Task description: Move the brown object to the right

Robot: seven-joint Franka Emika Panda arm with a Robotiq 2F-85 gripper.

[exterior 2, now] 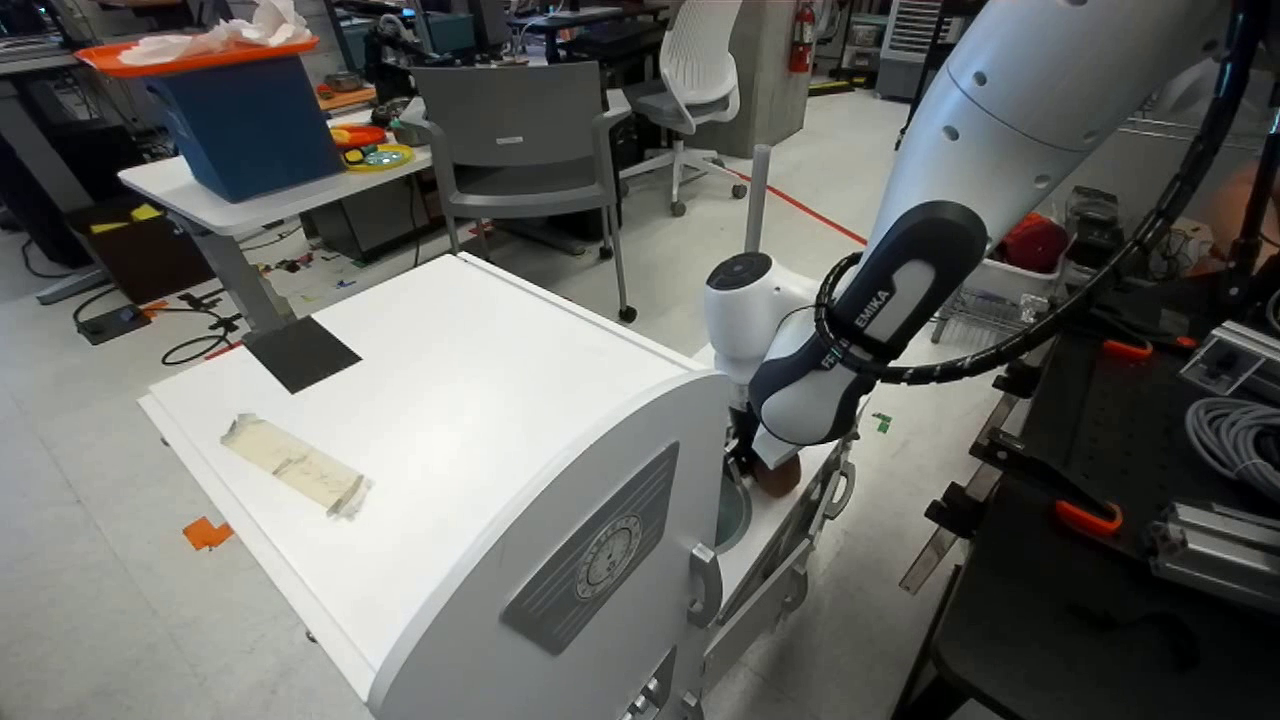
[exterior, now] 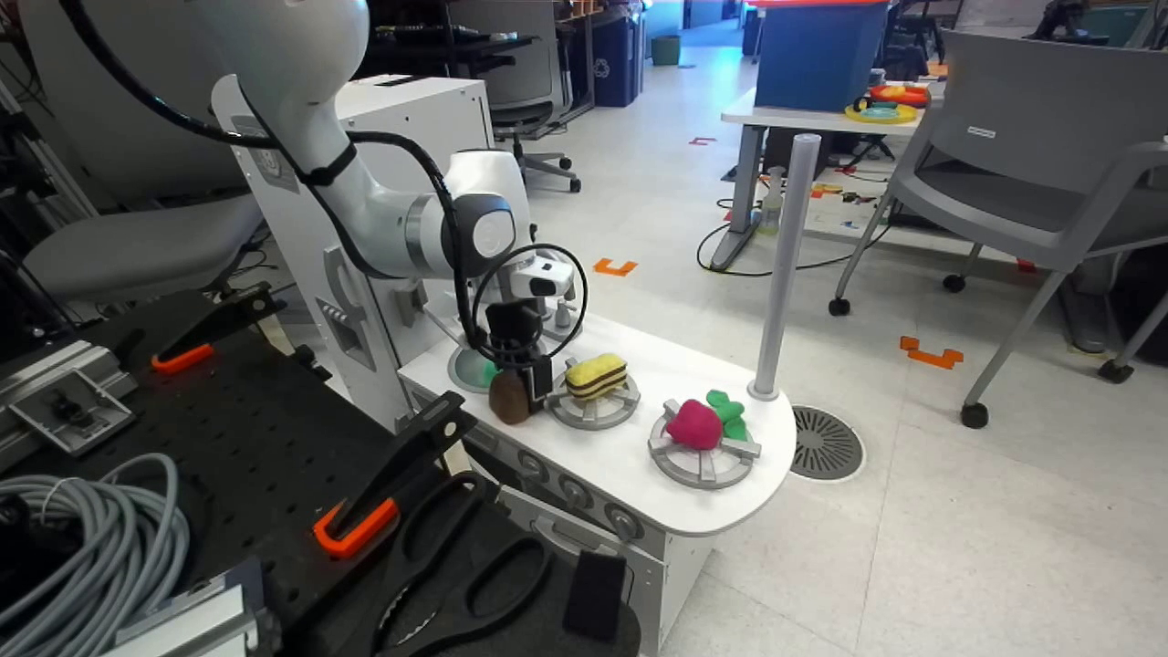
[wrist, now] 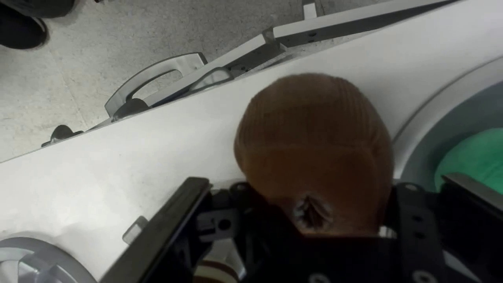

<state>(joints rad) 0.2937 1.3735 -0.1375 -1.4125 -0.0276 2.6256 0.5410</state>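
The brown object [exterior: 509, 398] is a roundish brown lump near the counter's front edge, between the sink and the nearer burner. It also shows in an exterior view [exterior 2: 778, 478] below the wrist. In the wrist view the brown object [wrist: 314, 133] fills the space between the fingers, with a puckered hole in its near end. My gripper [wrist: 322, 192] has a finger against each side of it, with no clear gap, and looks shut on it. In an exterior view the gripper [exterior: 537, 388] points down at the counter. Whether the object touches the counter cannot be told.
A yellow striped toy [exterior: 597, 376] sits on the nearer burner. A pink toy [exterior: 695, 425] and a green toy [exterior: 728, 412] lie on the farther burner [exterior: 680, 470]. The sink [wrist: 408, 157] holds a green thing [wrist: 475, 161]. A grey post [exterior: 789, 265] and a white cabinet [exterior 2: 480, 380] stand near.
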